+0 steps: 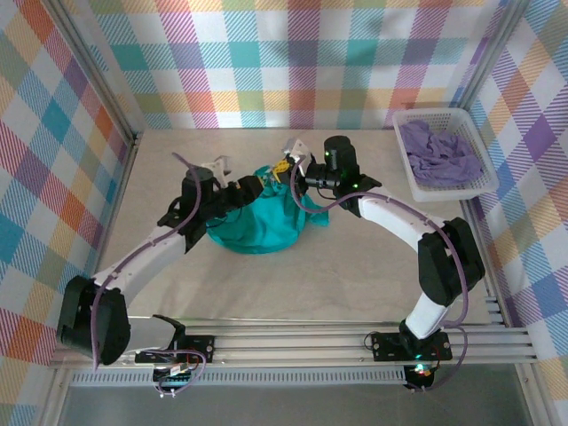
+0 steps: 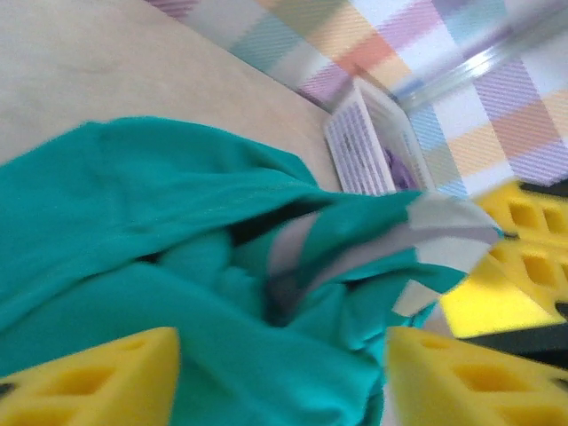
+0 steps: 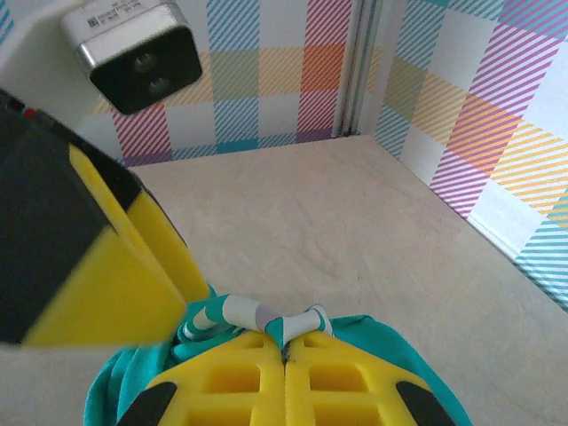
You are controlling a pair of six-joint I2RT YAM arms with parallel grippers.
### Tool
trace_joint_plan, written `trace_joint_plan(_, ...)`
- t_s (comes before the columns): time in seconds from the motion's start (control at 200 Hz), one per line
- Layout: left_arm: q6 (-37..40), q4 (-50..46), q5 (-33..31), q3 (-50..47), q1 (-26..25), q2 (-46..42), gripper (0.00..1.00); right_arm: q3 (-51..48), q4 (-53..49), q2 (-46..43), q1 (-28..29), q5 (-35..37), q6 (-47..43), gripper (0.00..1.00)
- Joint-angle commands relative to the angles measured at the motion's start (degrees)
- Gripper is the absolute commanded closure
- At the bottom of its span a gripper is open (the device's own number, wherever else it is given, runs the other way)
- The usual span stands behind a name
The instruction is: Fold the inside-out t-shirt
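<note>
Inside-out t-shirt (image 1: pixel 257 229) lay heaped mid-surface (image 1: pixel 355 284), its far edge at both hands. The right hand (image 3: pixel 284 351) was pinched shut on the collar trim; the left hand (image 2: pixel 280 346), just beside it, gaped around cloth.

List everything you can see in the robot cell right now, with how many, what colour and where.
t-shirt: one, teal-green, bunched up at the middle of the table
basket: one, white, far right corner of the table
garment: one, lavender, crumpled inside the basket
table: one, beige, under everything
walls: three, pastel plaid, left, back and right
left gripper: one, yellow fingers, open, t-shirt cloth lying between them
right gripper: one, yellow fingers, shut on a banded edge of the t-shirt
</note>
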Motion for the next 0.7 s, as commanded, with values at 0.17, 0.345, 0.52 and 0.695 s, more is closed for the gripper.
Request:
trace_joint_plan(0.17,-2.52,2.25,-7.10,-4.32,-0.61,4.47,0.93,2.11,10.89,-5.93,-4.82,0.90,18.47,1.00)
trace_joint_plan(0.345,-2.08,3.21,-8.61,-7.63,-0.64,7.22,0.92,2.47,19.88,-3.85,-5.20,-10.17,25.06,1.00)
trace_joint_plan(0.52,-3.47,6.39,-9.19,-11.37,-0.70,9.47,0.75,0.94,21.04,-2.28,-5.31,-13.86,21.94,1.00)
trace_joint_plan(0.695,-1.61,7.54,-8.86,-13.30,-0.70,6.22,0.68,7.42,11.02,0.16,-5.31,-14.83,15.52,1.00)
